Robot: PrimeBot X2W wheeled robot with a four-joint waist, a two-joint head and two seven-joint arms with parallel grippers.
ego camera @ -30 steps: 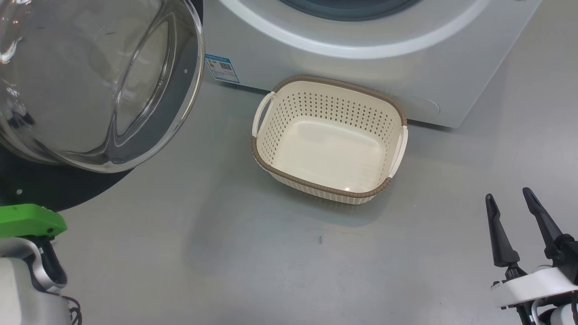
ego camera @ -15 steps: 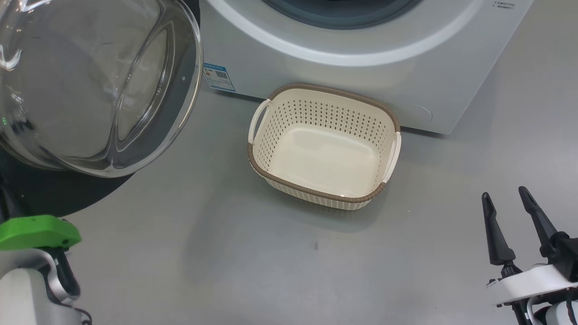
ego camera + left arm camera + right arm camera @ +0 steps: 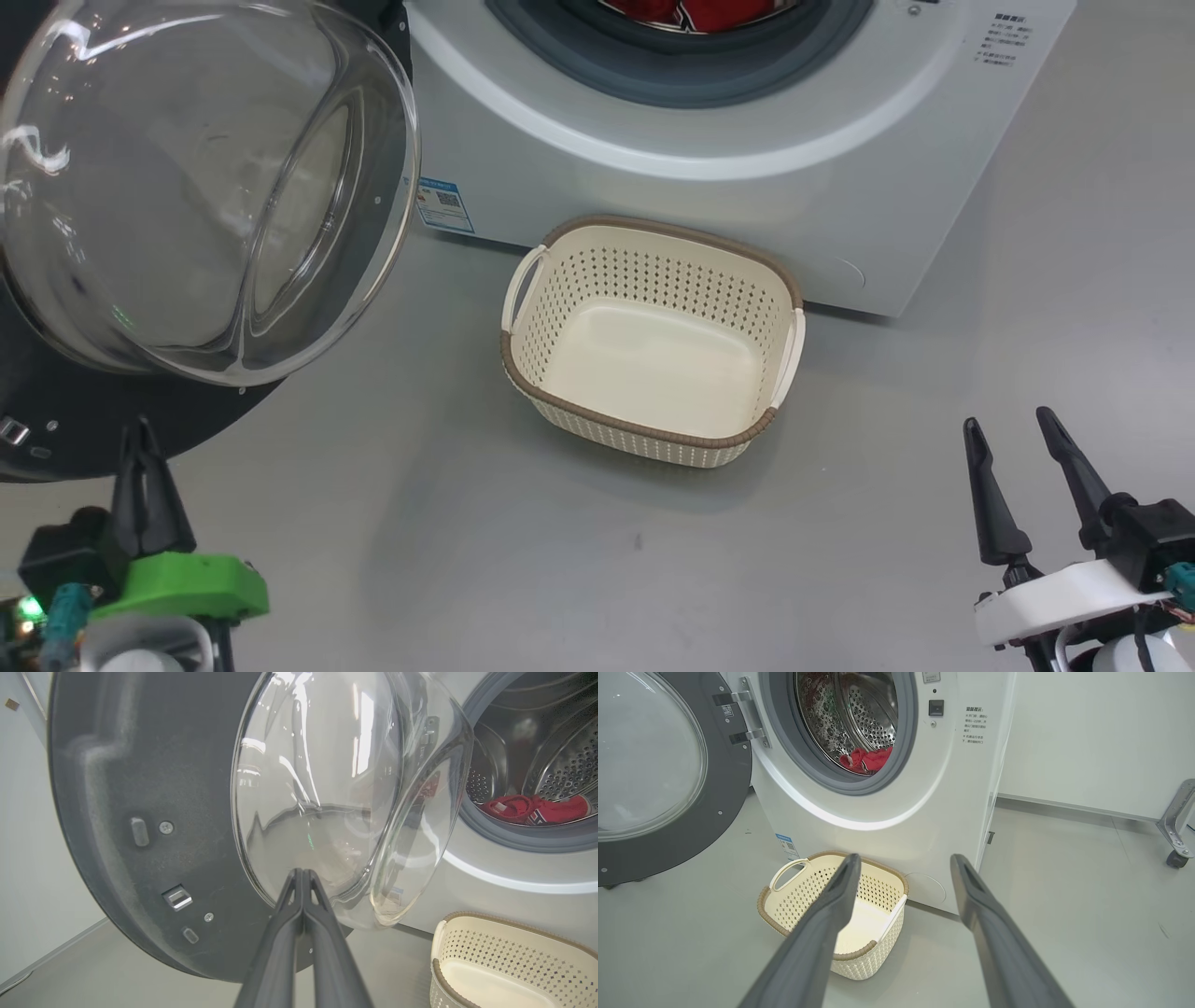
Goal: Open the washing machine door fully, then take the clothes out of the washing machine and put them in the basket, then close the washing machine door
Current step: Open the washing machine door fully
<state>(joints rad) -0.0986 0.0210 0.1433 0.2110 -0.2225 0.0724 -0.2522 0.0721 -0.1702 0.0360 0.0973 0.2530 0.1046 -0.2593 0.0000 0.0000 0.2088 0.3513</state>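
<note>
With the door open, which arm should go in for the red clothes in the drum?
Right, probably. The right gripper has open jaws and its view looks straight at the clothes in the drum. The left gripper is shut, down by the washing machine door.

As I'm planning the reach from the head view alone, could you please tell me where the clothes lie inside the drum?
Observer: The clothes lie heaped on the floor of the drum, close behind the grey gasket.
Operator: Is the door clear of the opening?
Observer: Yes, it stands wide open on two metal hinges.
Operator: Anything beside the washing machine?
Observer: A wheeled metal frame stands by the wall on its right.
</note>
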